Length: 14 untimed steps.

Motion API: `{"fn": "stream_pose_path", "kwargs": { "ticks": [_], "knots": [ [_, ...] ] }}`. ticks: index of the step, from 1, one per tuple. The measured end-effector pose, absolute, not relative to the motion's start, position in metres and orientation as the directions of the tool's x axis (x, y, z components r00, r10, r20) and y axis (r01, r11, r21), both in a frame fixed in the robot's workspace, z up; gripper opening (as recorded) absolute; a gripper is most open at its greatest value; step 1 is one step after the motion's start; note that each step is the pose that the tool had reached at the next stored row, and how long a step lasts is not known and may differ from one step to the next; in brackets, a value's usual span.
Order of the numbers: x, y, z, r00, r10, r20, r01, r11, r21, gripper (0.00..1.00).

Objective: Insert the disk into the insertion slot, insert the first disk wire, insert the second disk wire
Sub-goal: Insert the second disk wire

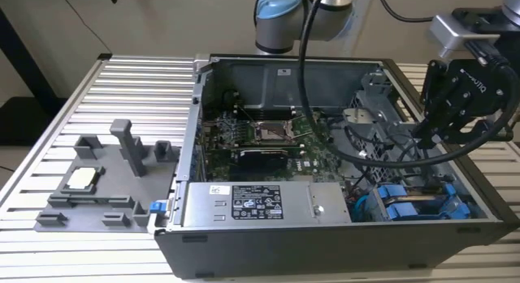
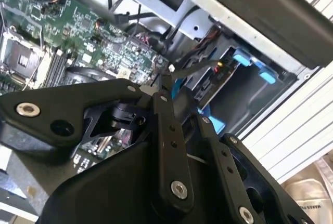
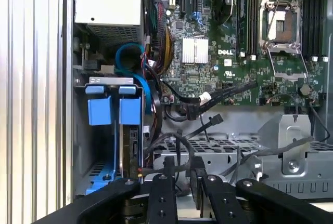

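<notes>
The disk (image 3: 130, 148) stands on edge inside the insertion slot (image 3: 107, 80), a grey cage with two blue tabs (image 3: 99, 110) at its end, in the case's corner on the exterior view's right (image 1: 418, 205). My gripper (image 3: 182, 162) hangs just above and beside that cage, fingers (image 3: 169, 174) close together. A thin black disk wire (image 2: 195, 68) runs taut from the fingertips (image 2: 166, 86) to a red-and-yellow connector at the disk's end (image 2: 221, 67). Another black wire with a free connector (image 3: 216, 120) lies loose over the case floor. In the exterior view the gripper (image 1: 424, 137) sits over the case's right side.
The grey power supply box (image 1: 260, 202) fills the case's near wall beside the cage. The green motherboard (image 1: 260, 134) lies in the middle, a perforated grey cage (image 3: 223, 148) beside the gripper. The arm's thick black cable (image 1: 357, 156) loops across the case. A grey fixture (image 1: 106, 173) stands outside.
</notes>
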State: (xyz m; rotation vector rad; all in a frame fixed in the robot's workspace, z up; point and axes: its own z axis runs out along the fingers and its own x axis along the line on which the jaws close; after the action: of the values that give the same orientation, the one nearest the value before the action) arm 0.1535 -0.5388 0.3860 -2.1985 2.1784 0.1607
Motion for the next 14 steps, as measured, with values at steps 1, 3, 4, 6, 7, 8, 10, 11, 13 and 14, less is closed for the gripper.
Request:
{"fn": "stream_pose_path", "kwargs": {
  "ticks": [1, 3, 4, 6, 7, 8, 10, 11, 13, 14],
  "knots": [
    [0.149, -0.539, 0.386, 0.007, -0.995, -0.103, -0.999, -0.011, 0.042, 0.27],
    [0.141, -0.539, 0.386, 0.007, -0.995, -0.103, -0.999, -0.011, 0.039, 0.27],
    [0.137, -0.539, 0.386, 0.007, -0.995, -0.103, -0.999, -0.011, 0.039, 0.27],
    [0.129, -0.539, 0.386, 0.007, -0.995, -0.103, -0.999, -0.011, 0.037, 0.27],
    [0.125, -0.539, 0.386, 0.008, -0.995, -0.103, -0.999, -0.011, 0.036, 0.27],
    [0.122, -0.539, 0.386, 0.008, -0.995, -0.103, -0.999, -0.011, 0.035, 0.27],
    [0.115, -0.539, 0.386, 0.008, -0.995, -0.103, -0.999, -0.011, 0.033, 0.27],
    [0.114, -0.539, 0.386, 0.008, -0.995, -0.103, -0.999, -0.011, 0.033, 0.27],
    [0.114, -0.539, 0.386, 0.008, -0.995, -0.103, -0.999, -0.012, 0.032, 0.27],
    [0.114, -0.539, 0.386, 0.008, -0.995, -0.104, -0.999, -0.011, 0.031, 0.27]
  ]
}}
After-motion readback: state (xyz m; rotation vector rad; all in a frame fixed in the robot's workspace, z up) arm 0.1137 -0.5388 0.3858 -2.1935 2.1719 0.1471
